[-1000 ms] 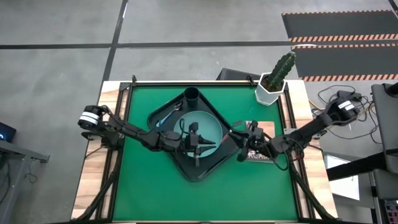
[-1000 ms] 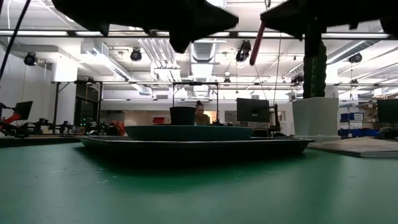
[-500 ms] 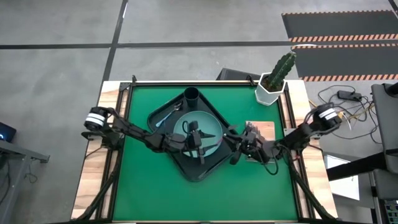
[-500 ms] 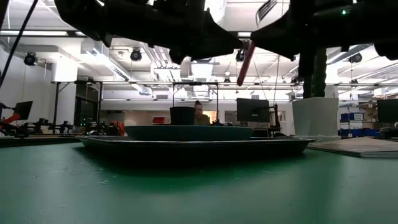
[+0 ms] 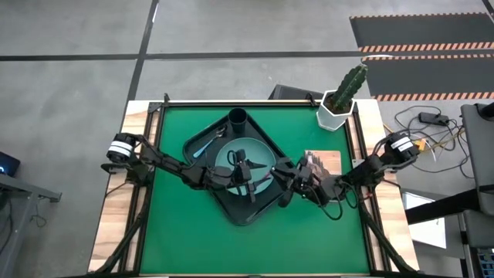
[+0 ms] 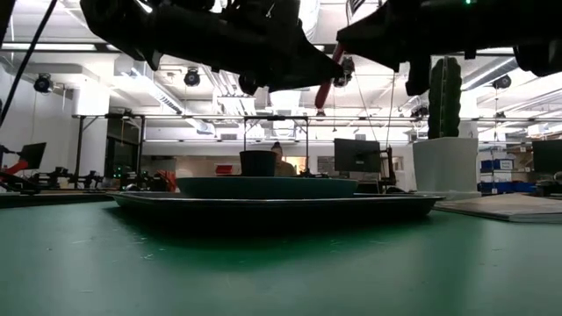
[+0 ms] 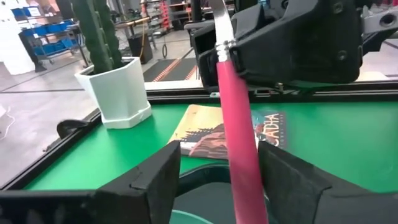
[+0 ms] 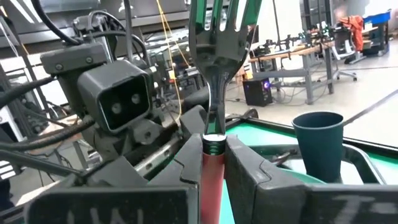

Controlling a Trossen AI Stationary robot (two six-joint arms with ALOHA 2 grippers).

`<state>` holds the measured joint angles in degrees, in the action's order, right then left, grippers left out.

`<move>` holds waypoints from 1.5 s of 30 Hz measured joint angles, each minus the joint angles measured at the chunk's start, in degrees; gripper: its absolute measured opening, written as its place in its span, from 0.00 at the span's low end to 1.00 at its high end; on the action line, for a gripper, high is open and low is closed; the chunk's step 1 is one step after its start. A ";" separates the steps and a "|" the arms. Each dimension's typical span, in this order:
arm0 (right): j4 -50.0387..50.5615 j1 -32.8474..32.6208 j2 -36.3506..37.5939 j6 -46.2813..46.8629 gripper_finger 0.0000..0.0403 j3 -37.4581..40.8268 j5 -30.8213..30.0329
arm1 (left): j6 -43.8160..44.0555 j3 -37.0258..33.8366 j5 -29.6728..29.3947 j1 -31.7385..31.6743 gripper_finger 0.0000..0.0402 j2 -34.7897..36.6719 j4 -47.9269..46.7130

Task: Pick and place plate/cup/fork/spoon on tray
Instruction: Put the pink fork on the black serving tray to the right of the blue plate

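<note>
Collision is the risk: the right gripper [image 5: 284, 179], clamped on the fork [image 7: 239, 134] over the tray's [image 5: 252, 215] right edge, crowds the half-open left gripper [image 5: 245, 174] closing around the fork's handle above the plate [image 5: 263, 156].

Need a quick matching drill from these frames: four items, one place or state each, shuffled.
Items:
1. fork
2. cup
3. plate
4. cactus pot

Places:
A. off the tray, by the table's far right corner
B. in the tray's far corner
C. clamped in the right gripper, above the tray
D. flat in the tray's middle

Pairs: 1-C, 2-B, 3-D, 4-A
</note>
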<state>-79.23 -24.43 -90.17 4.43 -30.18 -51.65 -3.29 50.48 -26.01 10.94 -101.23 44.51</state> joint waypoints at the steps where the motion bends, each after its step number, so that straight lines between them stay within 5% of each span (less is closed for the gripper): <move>1: 0.03 0.01 0.00 -0.13 0.07 -0.33 0.03 | 0.06 0.00 -0.04 0.00 0.46 0.00 0.02; 12: -0.52 1.22 -3.65 -1.55 0.07 -3.74 -0.23 | 0.33 -0.22 -1.62 -0.02 0.06 0.02 -0.29; 17: -0.20 1.21 -3.34 -1.31 0.11 -3.64 -1.30 | 2.72 -0.22 -1.19 -0.07 0.04 0.09 -0.97; 26: 4.35 -0.29 1.07 -1.49 0.35 -1.78 -1.83 | 8.08 -0.17 2.25 -0.07 0.03 4.13 -9.73; 35: 40.92 -3.85 15.67 1.65 0.46 -2.07 -0.92 | 20.92 -0.26 12.94 0.04 0.03 14.57 -34.33; 39: 58.09 -4.01 23.56 4.35 0.45 -2.20 8.97 | 25.18 -0.26 19.53 0.07 0.03 17.29 -40.59; 45: 67.09 -1.68 31.92 4.74 0.44 -2.24 23.48 | 28.16 -0.26 25.96 0.13 0.03 17.31 -41.80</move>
<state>-12.14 -26.10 -58.25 9.17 -32.42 -28.17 24.87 50.22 -0.04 11.07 -83.92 2.71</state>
